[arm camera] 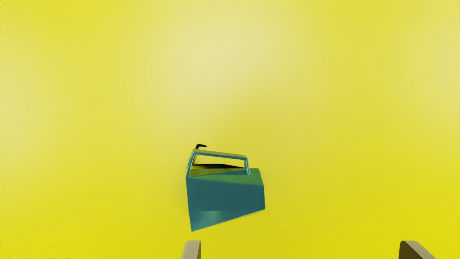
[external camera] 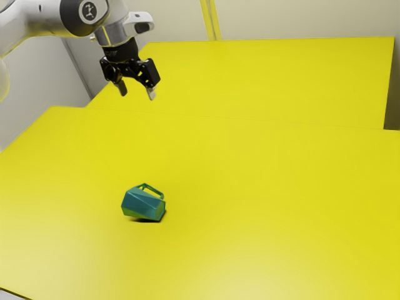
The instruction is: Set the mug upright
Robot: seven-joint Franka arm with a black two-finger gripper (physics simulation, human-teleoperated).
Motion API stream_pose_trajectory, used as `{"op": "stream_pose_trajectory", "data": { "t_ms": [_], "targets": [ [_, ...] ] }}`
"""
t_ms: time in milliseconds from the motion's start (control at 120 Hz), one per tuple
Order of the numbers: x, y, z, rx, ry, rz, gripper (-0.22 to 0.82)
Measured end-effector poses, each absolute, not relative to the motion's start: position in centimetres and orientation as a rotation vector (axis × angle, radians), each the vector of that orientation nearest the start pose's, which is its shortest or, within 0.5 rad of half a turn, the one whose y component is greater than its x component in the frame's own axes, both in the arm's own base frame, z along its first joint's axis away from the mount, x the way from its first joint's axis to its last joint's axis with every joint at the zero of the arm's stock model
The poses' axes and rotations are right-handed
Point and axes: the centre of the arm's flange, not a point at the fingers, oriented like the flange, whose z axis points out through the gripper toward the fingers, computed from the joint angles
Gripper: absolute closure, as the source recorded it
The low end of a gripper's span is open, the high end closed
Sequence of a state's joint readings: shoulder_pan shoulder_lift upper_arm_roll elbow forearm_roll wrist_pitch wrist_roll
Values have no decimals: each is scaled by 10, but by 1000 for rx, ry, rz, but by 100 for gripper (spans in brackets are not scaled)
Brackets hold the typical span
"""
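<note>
Pincer [external camera: 137, 95] is released. Mug [external camera: 144, 204] lies sideways on the surface [external camera: 250, 187]; an off-centre grip could roll it away.

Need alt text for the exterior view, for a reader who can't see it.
A teal faceted mug lies on its side on a yellow table, its handle angled upward. Above the table, toward the exterior view's upper left, a Franka arm holds its black two-finger gripper open and empty, well clear of the mug.
</note>
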State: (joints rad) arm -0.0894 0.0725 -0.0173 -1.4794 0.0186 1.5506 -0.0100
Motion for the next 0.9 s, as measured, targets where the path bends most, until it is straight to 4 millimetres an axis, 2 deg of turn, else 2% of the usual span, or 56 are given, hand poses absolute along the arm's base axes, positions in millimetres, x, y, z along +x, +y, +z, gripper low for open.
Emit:
{"op": "stream_pose_trajectory", "data": {
  "t_ms": [150, 267, 350, 492, 642, 750, 900],
  "targets": [
    [572, -42, 627, -3115, 103, -2, 0],
    [569, -37, 627, -3111, 88, 7, 0],
    [555, -35, 627, -3116, 83, 21, 0],
    [532, -30, 597, -3165, 52, 123, 0],
    [514, 17, 564, -3267, -144, 232, 0],
    [505, 26, 534, -3332, -226, 345, 0],
    [492, 51, 492, -3406, -365, 490, 0]
  ]
}}
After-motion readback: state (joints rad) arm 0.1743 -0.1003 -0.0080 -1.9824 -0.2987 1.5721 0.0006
